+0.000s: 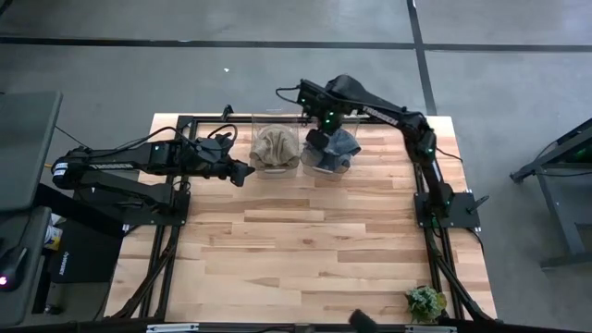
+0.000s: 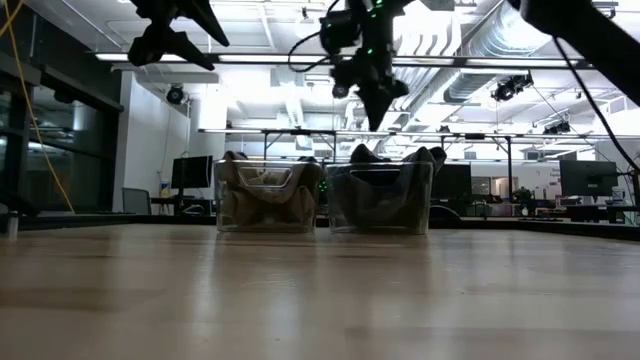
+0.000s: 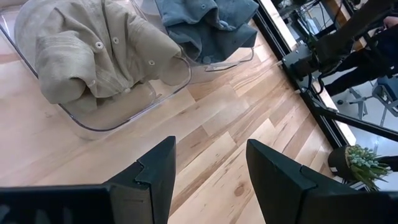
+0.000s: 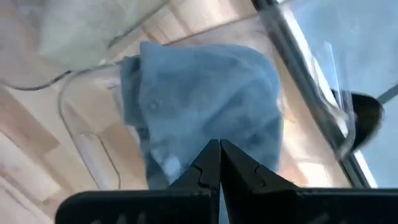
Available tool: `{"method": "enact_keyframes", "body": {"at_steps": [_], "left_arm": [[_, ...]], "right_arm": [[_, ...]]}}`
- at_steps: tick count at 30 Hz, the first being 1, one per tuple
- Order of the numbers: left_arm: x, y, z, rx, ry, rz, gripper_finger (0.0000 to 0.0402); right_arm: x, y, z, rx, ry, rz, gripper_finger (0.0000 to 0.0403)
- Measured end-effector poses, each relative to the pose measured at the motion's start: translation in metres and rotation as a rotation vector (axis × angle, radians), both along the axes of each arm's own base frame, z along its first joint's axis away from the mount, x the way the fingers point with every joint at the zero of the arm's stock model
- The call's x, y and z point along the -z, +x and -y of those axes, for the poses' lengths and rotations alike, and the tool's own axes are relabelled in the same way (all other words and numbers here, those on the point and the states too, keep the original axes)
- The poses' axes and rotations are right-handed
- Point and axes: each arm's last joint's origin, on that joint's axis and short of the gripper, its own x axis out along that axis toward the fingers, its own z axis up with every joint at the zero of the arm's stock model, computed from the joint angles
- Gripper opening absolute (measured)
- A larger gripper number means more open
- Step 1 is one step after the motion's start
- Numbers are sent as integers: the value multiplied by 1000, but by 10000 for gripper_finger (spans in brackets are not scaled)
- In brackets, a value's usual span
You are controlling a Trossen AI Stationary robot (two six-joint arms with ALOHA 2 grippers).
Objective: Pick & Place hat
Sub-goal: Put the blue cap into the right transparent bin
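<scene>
The right gripper [image 4: 219, 163] hung with its two dark fingers pressed tip to tip and nothing between them, poised directly above the blue hat [image 4: 205, 106], which filled the centre of the right wrist view. In the high view that gripper [image 1: 326, 129] sat at upper centre of the frame, over the right-hand clear bin [image 1: 330, 157] where the blue hat [image 1: 335, 146] lay heaped; the closed, empty fingers above the cloth suggested either a release just made or a grasp not yet begun, and the pictures did not settle which. The low view showed the same gripper [image 2: 378, 105] pointing down at upper centre, clear of the bin rim. Just left of it stood a second clear bin [image 1: 275, 165] holding a beige hat [image 1: 274, 146], the two bins side by side, seemingly to keep one hat to each. The left gripper [image 3: 208, 180] waited with its fingers partly open and empty, near the left side of the beige hat's bin in the high view [image 1: 242, 172], probably kept back so the arms did not crowd each other. A small potted plant [image 1: 425, 302] stood at the lower right of the wooden table [image 1: 305, 250], well apart from the work.
</scene>
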Motion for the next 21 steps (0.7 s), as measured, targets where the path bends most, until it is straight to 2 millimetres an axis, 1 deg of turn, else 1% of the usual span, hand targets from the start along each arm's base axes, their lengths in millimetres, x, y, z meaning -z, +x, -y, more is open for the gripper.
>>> {"method": "enact_keyframes", "body": {"at_steps": [3, 6, 8, 10, 13, 16, 18, 21], "left_arm": [[0, 0, 0, 2, -2, 0, 177], [0, 0, 0, 2, -1, -1, 177], [0, 0, 0, 3, 0, -1, 177], [0, 0, 0, 4, 1, 0, 177], [0, 0, 0, 4, 1, 0, 177], [0, 0, 0, 4, 1, 0, 177], [0, 0, 0, 2, -1, 1, 177], [0, 0, 0, 1, -1, 1, 177]], "right_arm": [[0, -18, 6, 54, 0, -36, 0], [2, -36, 6, 71, 44, -38, 0], [5, -50, 0, 71, 69, -66, 0], [11, -63, -6, 58, 86, -88, 0], [19, -80, -15, 57, 82, -64, 0], [22, -103, -26, 79, 80, -52, 0], [30, -115, -30, 103, 79, -52, 0], [46, -125, -35, 128, 98, 12, 0]]}}
